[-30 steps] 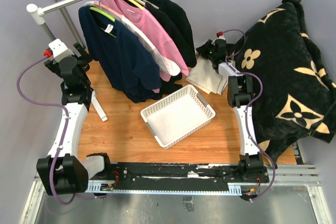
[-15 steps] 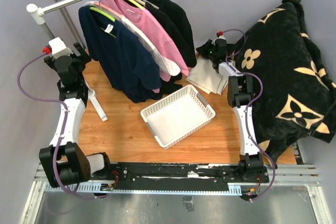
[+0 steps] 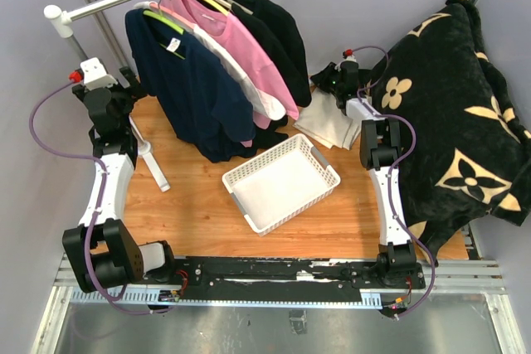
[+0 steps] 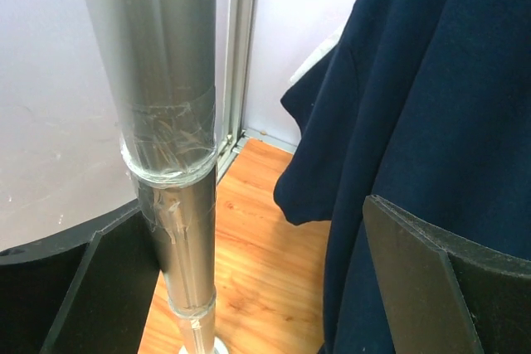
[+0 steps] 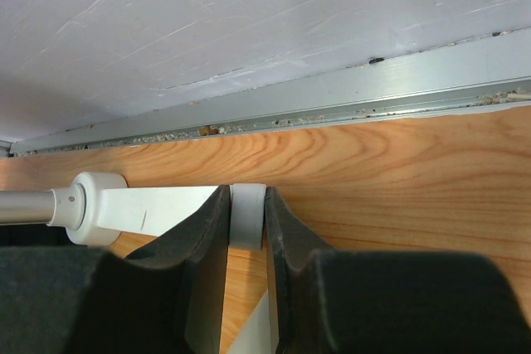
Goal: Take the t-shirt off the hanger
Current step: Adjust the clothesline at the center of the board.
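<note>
**Q:** Where is the shirt?
**A:** The navy t-shirt [image 3: 195, 93] hangs on its green hanger [image 3: 162, 21] at the rail's [image 3: 108, 4] left end, just beside the left gripper [image 3: 124, 93], jaws spread wide, likely lining up a grab

**Q:** And the right gripper [image 5: 246, 205]?
**A:** Pinched narrow on the rack's white foot [image 5: 246, 220], seemingly to steady the frame
</note>
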### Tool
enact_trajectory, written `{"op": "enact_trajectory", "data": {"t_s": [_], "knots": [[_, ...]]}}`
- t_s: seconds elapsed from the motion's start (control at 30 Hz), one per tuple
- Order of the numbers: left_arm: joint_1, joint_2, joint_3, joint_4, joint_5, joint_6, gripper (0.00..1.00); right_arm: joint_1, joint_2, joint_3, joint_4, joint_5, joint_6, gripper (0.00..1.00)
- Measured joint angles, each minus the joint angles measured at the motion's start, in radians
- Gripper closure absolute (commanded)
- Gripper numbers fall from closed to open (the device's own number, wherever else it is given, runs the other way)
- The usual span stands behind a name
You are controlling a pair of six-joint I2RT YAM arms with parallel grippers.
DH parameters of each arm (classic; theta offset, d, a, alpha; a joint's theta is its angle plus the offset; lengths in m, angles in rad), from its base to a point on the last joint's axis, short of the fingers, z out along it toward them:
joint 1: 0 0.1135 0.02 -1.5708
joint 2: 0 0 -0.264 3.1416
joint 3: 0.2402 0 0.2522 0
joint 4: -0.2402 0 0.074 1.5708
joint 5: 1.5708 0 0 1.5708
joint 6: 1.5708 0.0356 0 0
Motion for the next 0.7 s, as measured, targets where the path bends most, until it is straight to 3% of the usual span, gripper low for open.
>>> {"op": "enact_trajectory", "data": {"t_s": [0.7], "knots": [[0.007,0.0,-0.021,0.043,0.135,-0.003,0.0,-0.027,0.0,0.0,-0.001,-0.011,0.0,0.99]]}}
